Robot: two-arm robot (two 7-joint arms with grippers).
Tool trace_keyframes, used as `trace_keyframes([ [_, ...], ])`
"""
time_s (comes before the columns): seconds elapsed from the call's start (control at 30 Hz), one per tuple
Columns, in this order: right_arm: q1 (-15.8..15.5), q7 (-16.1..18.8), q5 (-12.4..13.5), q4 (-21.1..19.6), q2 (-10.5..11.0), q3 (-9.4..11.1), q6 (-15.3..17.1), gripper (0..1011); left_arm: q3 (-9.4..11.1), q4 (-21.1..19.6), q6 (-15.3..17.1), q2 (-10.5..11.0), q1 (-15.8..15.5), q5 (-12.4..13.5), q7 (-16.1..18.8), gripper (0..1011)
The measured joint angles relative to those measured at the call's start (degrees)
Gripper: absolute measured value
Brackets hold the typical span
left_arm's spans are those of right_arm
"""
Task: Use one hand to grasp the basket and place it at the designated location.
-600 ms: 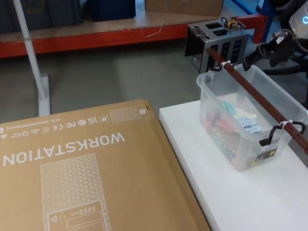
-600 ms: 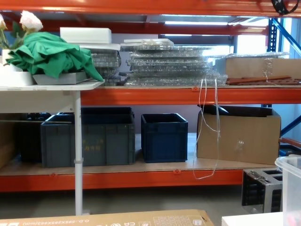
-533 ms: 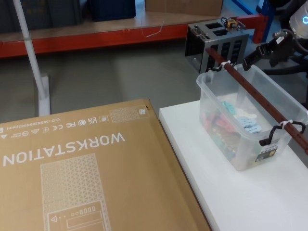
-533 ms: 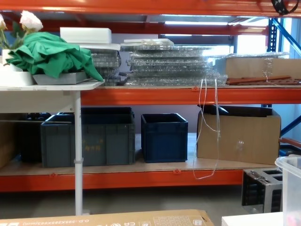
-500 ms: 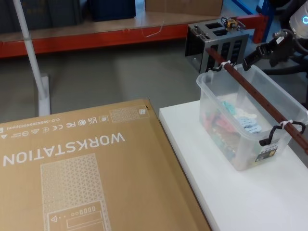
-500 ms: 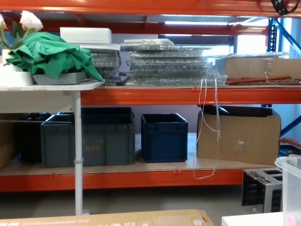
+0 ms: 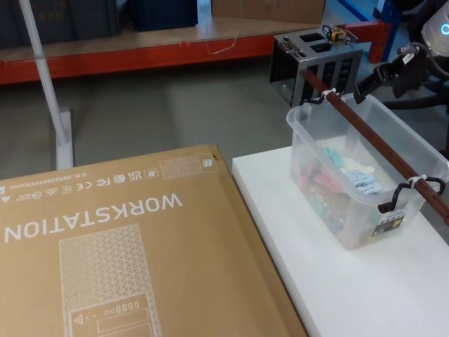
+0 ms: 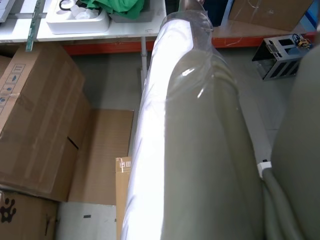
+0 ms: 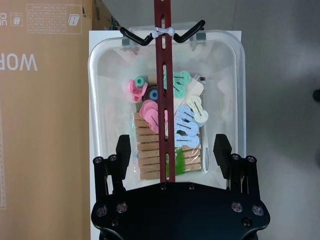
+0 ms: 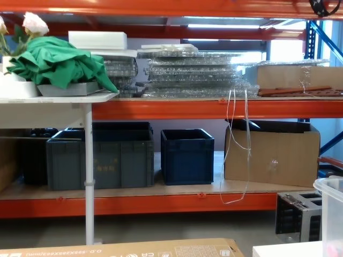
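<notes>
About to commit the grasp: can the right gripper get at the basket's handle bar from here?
Probably yes. The right gripper sits over the basket, its fingers open on either side of the handle bar, and nothing lies between them and the bar.

**Four cameras: two on the body, one on each wrist.**

The head view looks forward and steeply down on the white table [image 7: 330,281], the "WORKSTATION" cardboard box [image 7: 105,246] and the basket [image 7: 365,175]. The chest view sits lower and faces level across to the orange shelving rack [image 10: 177,110], catching the box's top edge and the basket's corner. The right wrist view hangs close above the basket, looking straight down past the right gripper [image 9: 172,145], and shares all three with the head view. The left wrist view looks down from high, seemingly along a wrapped arm [image 8: 190,150] that blocks much of it.
</notes>
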Motion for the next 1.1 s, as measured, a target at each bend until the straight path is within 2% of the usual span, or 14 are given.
trace_keyframes([
  [0.3,0.0,0.0,0.0,0.0,0.0,0.0,0.0,1000,0.0,0.0,0.0,0.0,0.0,0.0,0.0,0],
  [0.63,-0.5,0.1,0.4,0.9,-0.5,-0.2,-1.7,1000,0.0,0.0,0.0,0.0,0.0,0.0,0.0,0],
  [1.1,-0.7,0.5,-0.2,4.9,-2.9,-1.8,-3.3,1000,0.0,0.0,0.0,0.0,0.0,0.0,0.0,0],
])
